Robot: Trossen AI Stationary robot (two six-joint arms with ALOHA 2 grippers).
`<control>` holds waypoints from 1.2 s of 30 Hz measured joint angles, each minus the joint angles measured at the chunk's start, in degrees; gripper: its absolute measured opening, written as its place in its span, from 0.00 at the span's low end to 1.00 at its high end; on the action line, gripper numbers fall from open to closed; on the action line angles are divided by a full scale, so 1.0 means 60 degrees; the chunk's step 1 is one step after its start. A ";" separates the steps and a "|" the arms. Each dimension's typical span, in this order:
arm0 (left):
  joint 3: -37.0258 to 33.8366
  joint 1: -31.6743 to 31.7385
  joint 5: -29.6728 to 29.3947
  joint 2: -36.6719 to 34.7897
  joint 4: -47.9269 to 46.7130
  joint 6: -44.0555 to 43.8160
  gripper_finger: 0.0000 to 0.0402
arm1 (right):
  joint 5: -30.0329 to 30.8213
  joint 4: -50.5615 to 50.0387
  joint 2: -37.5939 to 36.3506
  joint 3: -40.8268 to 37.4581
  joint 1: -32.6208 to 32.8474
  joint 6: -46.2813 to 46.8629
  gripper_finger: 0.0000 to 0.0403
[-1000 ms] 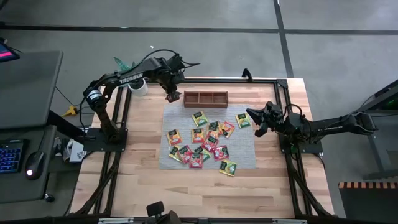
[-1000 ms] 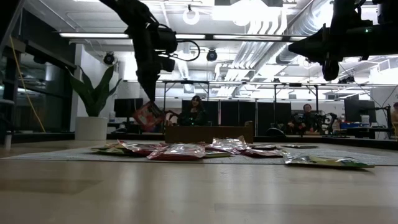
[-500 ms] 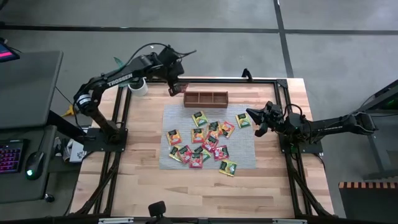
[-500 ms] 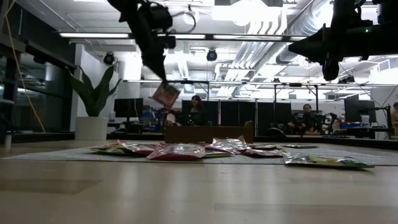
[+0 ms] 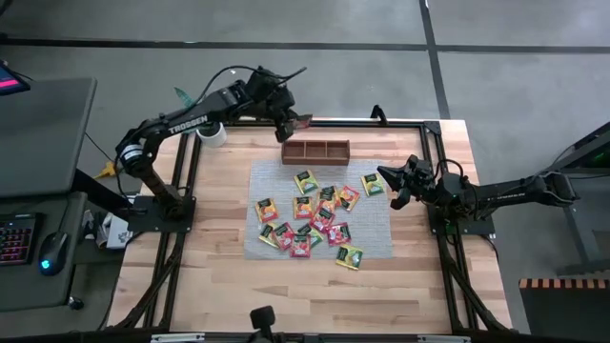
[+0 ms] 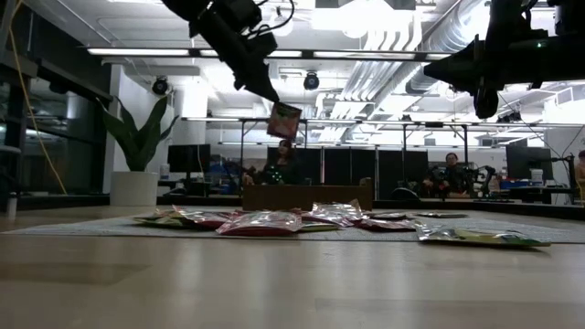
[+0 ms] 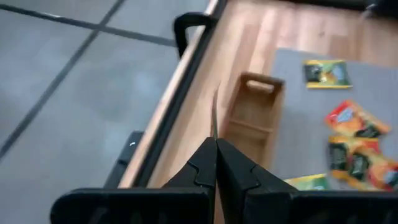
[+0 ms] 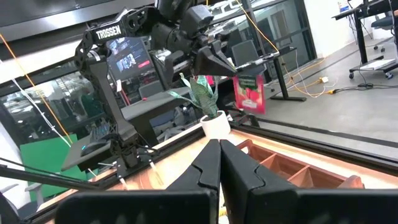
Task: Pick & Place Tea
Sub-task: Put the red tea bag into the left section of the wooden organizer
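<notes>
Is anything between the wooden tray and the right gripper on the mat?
High view: one yellow-green tea sachet lies on the mat just before the shut right gripper; otherwise bare mat up to the tray.

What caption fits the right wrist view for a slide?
Left gripper dangles a red tea sachet above the wooden tray, plant pot behind.

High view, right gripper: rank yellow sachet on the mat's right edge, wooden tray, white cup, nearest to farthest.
From the right gripper, at the mat's right side:
1. Yellow sachet, just beside it on the mat's right edge.
2. Wooden tray, at the mat's far edge, toward the left arm.
3. White cup, at the table's far left corner.
</notes>
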 joint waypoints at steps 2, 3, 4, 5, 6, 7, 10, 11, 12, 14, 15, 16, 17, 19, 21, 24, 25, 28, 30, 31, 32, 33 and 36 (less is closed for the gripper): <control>-0.0317 0.0003 0.0281 -0.0032 0.0896 -0.0263 0.00 | -0.0003 0.0000 0.0003 0.0000 0.0004 0.0000 0.00; -0.0545 0.0004 0.0411 -0.0048 0.1287 -0.0485 0.00 | -0.0001 0.0000 0.0002 0.0000 0.0002 0.0000 0.00; -0.0791 0.0007 0.0483 -0.0053 0.1579 -0.0715 0.00 | 0.0000 0.0000 0.0000 -0.0002 0.0000 0.0000 0.00; -0.1063 0.0007 0.0495 -0.0067 0.1845 -0.0910 0.00 | -0.0003 0.0000 0.0003 0.0000 0.0004 0.0000 0.00; -0.1341 0.0007 0.0509 -0.0109 0.2088 -0.1013 0.00 | -0.0002 0.0000 0.0002 0.0000 0.0000 0.0000 0.00; -0.1563 0.0007 0.0522 -0.0146 0.2321 -0.1076 0.00 | 0.0000 0.0000 0.0000 0.0000 0.0000 0.0000 0.00; -0.2152 0.0007 0.0857 -0.0215 0.3262 -0.1323 0.00 | 0.0000 0.0000 0.0000 0.0000 0.0001 0.0000 0.00; -0.2342 0.0007 0.0968 -0.0215 0.3425 -0.1411 0.00 | 0.0000 0.0000 0.0002 -0.0002 0.0000 0.0000 0.00; -0.2526 0.0007 0.0980 -0.0196 0.3666 -0.1452 0.00 | 0.0000 0.0000 0.0003 -0.0001 0.0000 0.0000 0.00; -0.2839 0.0007 0.1022 -0.0188 0.4199 -0.1507 0.00 | 0.0000 0.0000 0.0000 0.0000 0.0002 0.0000 0.00; -0.2984 0.0007 0.1122 -0.0189 0.4566 -0.1560 0.00 | -0.0003 0.0000 0.0003 0.0000 0.0000 0.0000 0.00; -0.3156 0.0007 0.1239 -0.0194 0.4933 -0.1657 0.00 | -0.0003 0.0000 0.0003 0.0000 0.0004 0.0000 0.00; -0.3357 0.0007 0.1314 -0.0200 0.5196 -0.1732 0.00 | 0.0000 0.0000 0.0000 0.0000 0.0000 0.0000 0.00; -0.3716 0.0007 0.1441 -0.0197 0.5543 -0.1891 0.00 | -0.0003 0.0000 0.0003 0.0000 0.0004 0.0000 0.00; -0.4101 0.0020 0.1446 -0.0197 0.6010 -0.1963 0.00 | 0.0000 0.0000 0.0000 0.0000 0.0000 0.0000 0.00; -0.4652 0.0158 0.1575 -0.0197 0.6572 -0.2121 0.00 | -0.0003 0.0000 0.0000 0.0000 0.0001 0.0000 0.00; -0.4833 0.0240 0.1683 -0.0197 0.6844 -0.2234 0.00 | -0.0003 0.0000 0.0002 0.0000 0.0003 0.0000 0.00; -0.5324 0.0475 0.1924 -0.0220 0.7806 -0.2525 0.00 | -0.0003 0.0000 0.0000 0.0000 0.0004 0.0000 0.00; -0.5614 0.0646 0.2005 -0.0251 0.8261 -0.2676 0.00 | -0.0002 0.0000 0.0003 0.0000 0.0000 0.0000 0.00; -0.5725 0.0727 0.2089 -0.0251 0.8491 -0.2713 0.00 | 0.0000 0.0000 0.0000 0.0000 0.0004 0.0000 0.00; -0.5820 0.0817 0.2198 -0.0251 0.8720 -0.2721 0.00 | 0.0000 0.0000 0.0003 0.0000 0.0003 0.0000 0.00; -0.5904 0.0890 0.2272 -0.0255 0.8945 -0.2747 0.00 | 0.0000 0.0000 0.0003 0.0000 0.0000 0.0000 0.00; -0.6118 0.1095 0.2526 -0.0255 0.9247 -0.2758 0.00 | 0.0000 0.0000 0.0003 0.0000 0.0000 0.0000 0.00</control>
